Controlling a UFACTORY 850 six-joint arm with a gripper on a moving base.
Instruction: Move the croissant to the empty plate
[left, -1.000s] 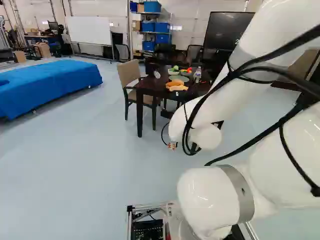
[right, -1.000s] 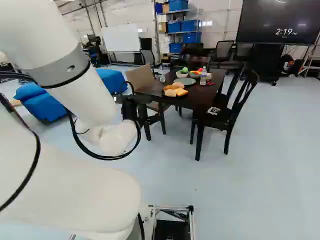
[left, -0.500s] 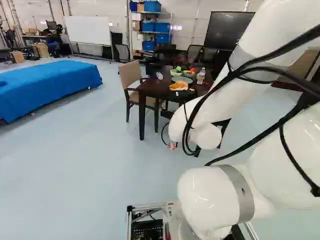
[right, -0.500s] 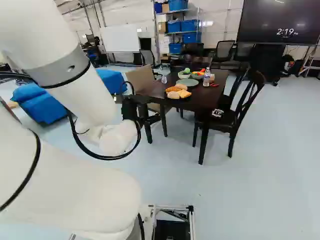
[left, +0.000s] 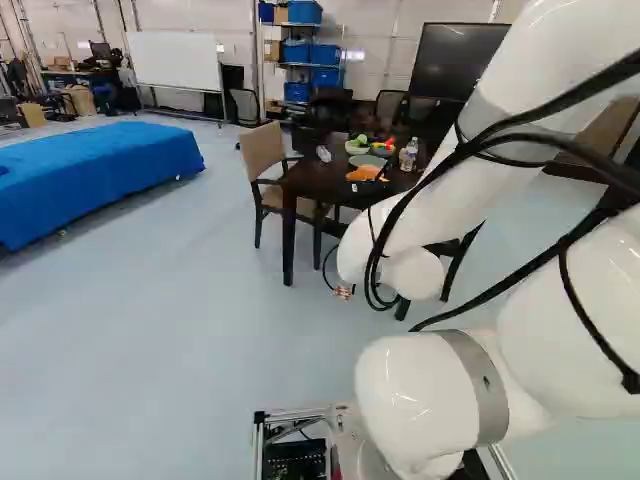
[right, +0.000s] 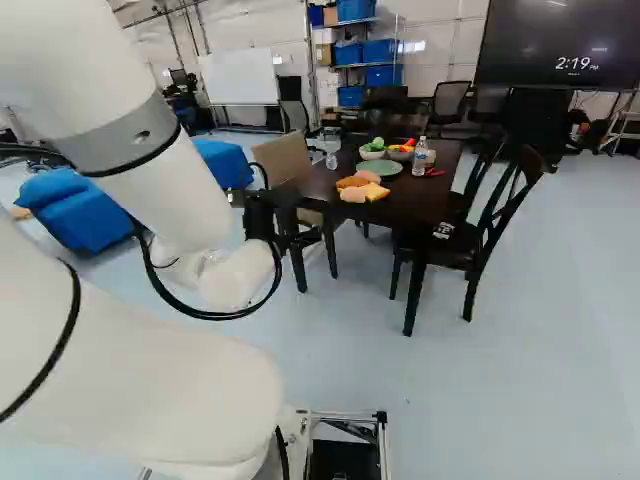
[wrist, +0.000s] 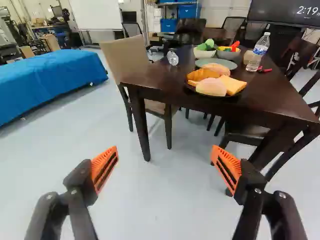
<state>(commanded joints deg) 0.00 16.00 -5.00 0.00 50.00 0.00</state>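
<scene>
My gripper (right: 265, 218) is dark against the near side of the table in the right base view. In the wrist view the gripper (wrist: 164, 161) stands wide open, nothing between its orange pads, the table ahead. The orange croissant (wrist: 199, 75) lies on a dark plate (wrist: 231, 95) near the table's close edge, touching or beside pale bread-like pieces and a yellow slice. Just behind that plate is a grey-green plate (wrist: 228, 64) with nothing seen on it, its near part covered by the food in the wrist view.
On the dark table (wrist: 280, 102) stand a bottle (wrist: 258, 51), a bowl with green items (wrist: 204, 52), a bowl of colourful items and a clear item (wrist: 172, 57). A beige chair (wrist: 125, 57) is at the table's left, dark chairs (right: 482, 225) at its right.
The base has moved: the table looks nearer and has shifted toward the right in both base views. My arm keeps its pose against its lowest joint.
</scene>
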